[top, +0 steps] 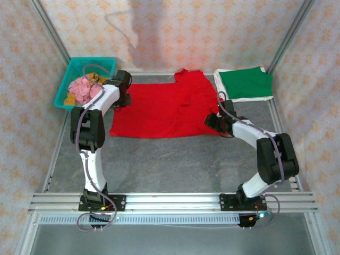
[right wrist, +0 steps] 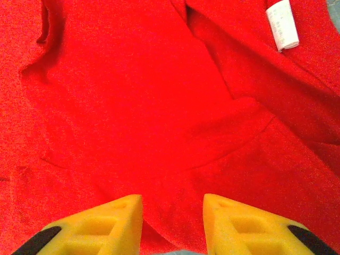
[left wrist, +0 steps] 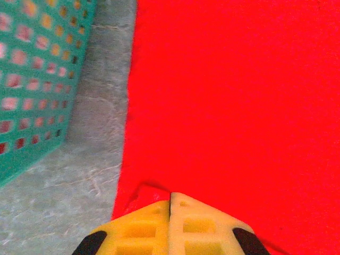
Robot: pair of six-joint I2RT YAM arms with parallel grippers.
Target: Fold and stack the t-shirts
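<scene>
The bright red t-shirt [top: 164, 109] lies spread flat across the middle of the table. My left gripper [top: 123, 94] is at its left edge beside the basket. In the left wrist view that gripper [left wrist: 170, 195] is shut, its yellow fingertips pinching a small raised fold of the red t-shirt [left wrist: 239, 95] at its edge. My right gripper [top: 212, 121] is at the shirt's right side. Its jaws [right wrist: 172, 199] stand apart with red t-shirt cloth [right wrist: 138, 106] lying between them. A folded dark green t-shirt [top: 244, 82] rests on a white t-shirt [top: 249, 99] at the back right.
A teal plastic basket [top: 64, 87] holding pink and yellow cloths stands at the back left, close to my left gripper; its mesh wall [left wrist: 37, 79] is just left of the shirt's edge. A white label [right wrist: 281, 24] shows on the red cloth. Bare grey table [top: 170, 164] lies in front.
</scene>
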